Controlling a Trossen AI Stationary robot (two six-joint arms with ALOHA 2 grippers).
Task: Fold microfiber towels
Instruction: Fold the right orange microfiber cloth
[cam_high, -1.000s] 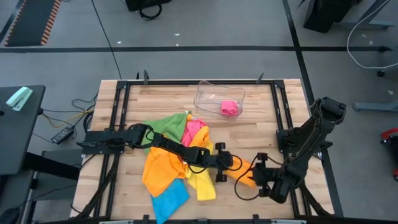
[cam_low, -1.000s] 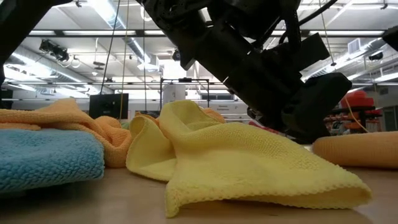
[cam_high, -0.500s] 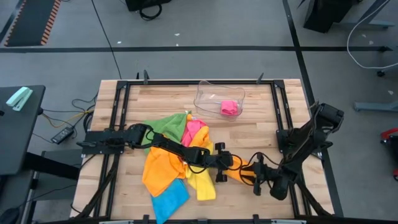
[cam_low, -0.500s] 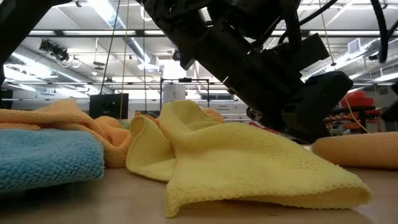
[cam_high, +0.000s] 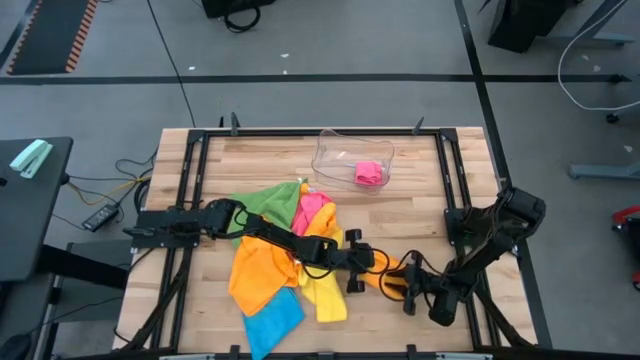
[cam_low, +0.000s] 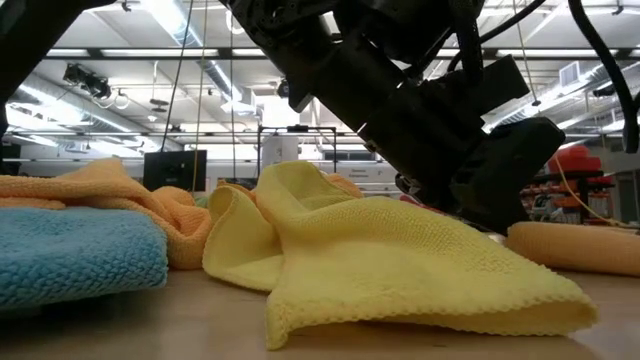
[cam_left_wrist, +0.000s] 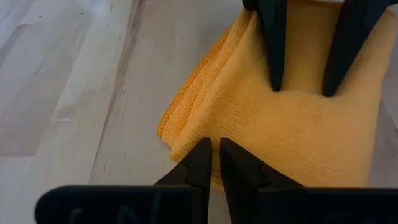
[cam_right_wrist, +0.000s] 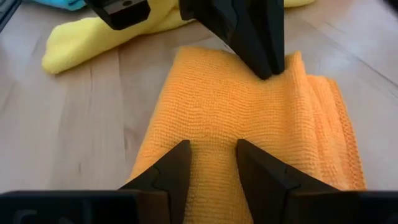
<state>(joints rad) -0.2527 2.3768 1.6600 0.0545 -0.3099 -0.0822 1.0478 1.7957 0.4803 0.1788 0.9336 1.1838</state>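
Note:
A folded orange towel (cam_high: 388, 272) lies flat on the wooden table at the near right, between my two grippers. My left gripper (cam_left_wrist: 215, 152) reaches over from the left and is shut at the towel's edge. Facing it, my right gripper (cam_right_wrist: 214, 158) stands open over the towel's opposite part. Beneath the left arm and on both sides of it lies a loose pile of green (cam_high: 270, 200), pink (cam_high: 312, 210), orange (cam_high: 260, 270), yellow (cam_high: 325, 295) and blue (cam_high: 272, 320) towels. My left gripper has its shut fingertips on the folded orange towel's edge (cam_left_wrist: 186, 140), slanting down from the table's left. Next to the tips the cloth bunches up a little (cam_right_wrist: 292, 59). How many layers lie between the fingers I cannot tell. The towel stays flat on the table. My right gripper sets its two spread fingers (cam_left_wrist: 273, 68) on the towel's top face (cam_left_wrist: 298, 102), slanting down from the table's right. Nothing is pinched between them. Whether the tips push into the cloth I cannot tell.
A clear plastic tray (cam_high: 330, 150) with a folded pink towel (cam_high: 368, 173) in it stands at the far middle. The black frame rails (cam_high: 450, 180) run along the table's sides. Bare wood shows between the tray and the orange towel.
My right gripper has come down and toward the table's left onto the folded orange towel, rolling as it sank; its fingers kept the same gap. My left gripper and the towels have stayed where they were.

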